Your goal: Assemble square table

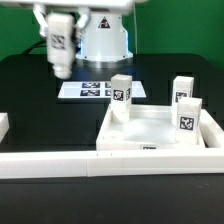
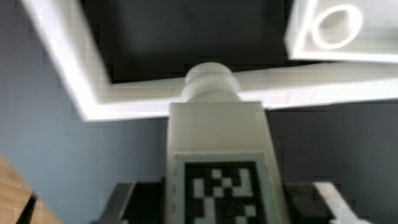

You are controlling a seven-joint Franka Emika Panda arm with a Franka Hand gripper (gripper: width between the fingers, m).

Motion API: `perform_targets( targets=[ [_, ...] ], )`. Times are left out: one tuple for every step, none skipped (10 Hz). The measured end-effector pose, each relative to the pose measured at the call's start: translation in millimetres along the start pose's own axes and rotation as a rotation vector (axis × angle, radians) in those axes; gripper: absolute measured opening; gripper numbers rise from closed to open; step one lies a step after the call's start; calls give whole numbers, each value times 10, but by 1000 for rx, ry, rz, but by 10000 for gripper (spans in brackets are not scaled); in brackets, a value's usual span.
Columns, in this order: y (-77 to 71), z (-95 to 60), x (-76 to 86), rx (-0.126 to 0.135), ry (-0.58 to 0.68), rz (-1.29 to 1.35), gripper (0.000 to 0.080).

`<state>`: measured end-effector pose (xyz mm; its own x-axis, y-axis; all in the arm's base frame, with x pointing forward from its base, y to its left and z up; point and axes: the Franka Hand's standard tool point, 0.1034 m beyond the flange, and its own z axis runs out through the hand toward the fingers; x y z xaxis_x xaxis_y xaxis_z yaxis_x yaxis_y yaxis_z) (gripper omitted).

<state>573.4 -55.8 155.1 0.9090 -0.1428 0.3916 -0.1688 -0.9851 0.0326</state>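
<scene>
Exterior view: the square table top (image 1: pixel 160 128) lies on the black table (image 1: pixel 40 110), toward the exterior view's right and near the camera, its raised rim up. Three legs stand upright in its corners: one at the far left corner (image 1: pixel 121 93), one at the far right corner (image 1: pixel 183 90), and one at the near right corner (image 1: pixel 187 117). Each shows a black-and-white tag on its side. The near left corner carries no leg. Long white rails (image 1: pixel 60 164) run across the black surface and up the right side, enclosing the top on those sides. The marker board (image 1: pixel 98 90) lies flat farther back, between the robot base (image 1: pixel 103 40) and the top.

The gripper (image 1: pixel 60 68) hangs in the air above the black surface, to the exterior view's left of the marker board and well apart from the top. Its fingers are clamped on the fourth leg (image 1: pixel 58 45), which is held upright with its tag facing the camera.

Wrist view: the fourth leg (image 2: pixel 215 140) fills the middle of the frame, its rounded end pointing away from the camera, with its tag (image 2: pixel 219 188) visible. Below it lie a white rim (image 2: pixel 107 85) around a dark area and a round corner socket (image 2: pixel 338 28); the leg's height above them cannot be judged.
</scene>
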Motion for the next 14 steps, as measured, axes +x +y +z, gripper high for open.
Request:
perform_targets(
  targets=[
    [-259,143,61,4,26,20,287],
    [-469,266,83,12,33,32,287],
    [-568,260,99,21,25,41,287],
    [-547,264,97,19,25,35,287],
    [-541,272,91,18,24,36,287],
    [-547,272,89,19,23,35,287],
    [-545,274,87,18,23,35,287],
    [-486,284,74,13,32,2,287],
    [-218,342,-29,-6,57,-30,287],
    [-171,409,-108,7,58,-17,287],
    [-195,426,-106,34,54,-21,287],
    [-171,441,-76,57,55,-10,287],
    [-268,451,-84,78,53,6,287],
    [-357,460,-76,86,53,11,287]
  ],
)
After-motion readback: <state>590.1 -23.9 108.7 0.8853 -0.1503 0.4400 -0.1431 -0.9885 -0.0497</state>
